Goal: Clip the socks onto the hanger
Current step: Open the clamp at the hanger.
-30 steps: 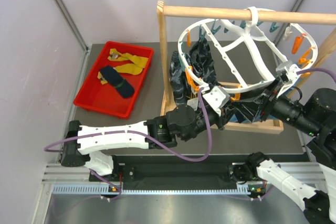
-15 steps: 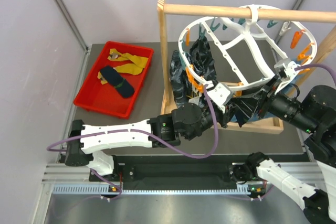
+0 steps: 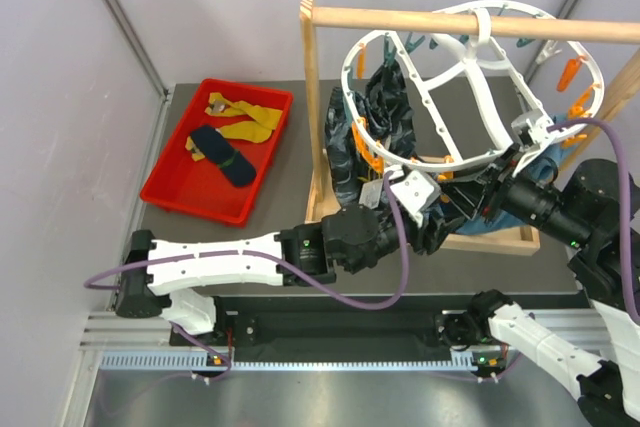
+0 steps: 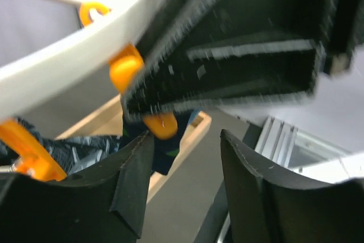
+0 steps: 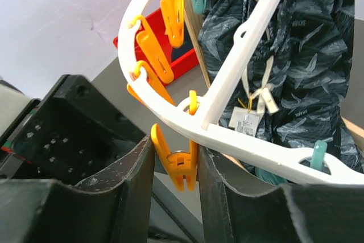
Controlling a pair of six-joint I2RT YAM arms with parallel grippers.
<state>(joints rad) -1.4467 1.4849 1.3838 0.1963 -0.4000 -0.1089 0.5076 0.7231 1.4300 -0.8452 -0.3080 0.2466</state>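
the socks [image 3: 225,150] lie in the red tray [image 3: 172,184], well apart from the white hanger [image 5: 239,140] that hangs on the wooden rod [image 3: 400,19]. the right gripper [image 5: 175,160] pinches an orange peg [image 5: 181,170] on the hanger rim. the left gripper [image 4: 185,157] is just beside, with fingers spread and nothing between them.

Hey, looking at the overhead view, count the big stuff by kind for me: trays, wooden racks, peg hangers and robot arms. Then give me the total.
Red tray: 1
Wooden rack: 1
White peg hanger: 1
Robot arms: 2 (left arm, right arm)
Total: 5
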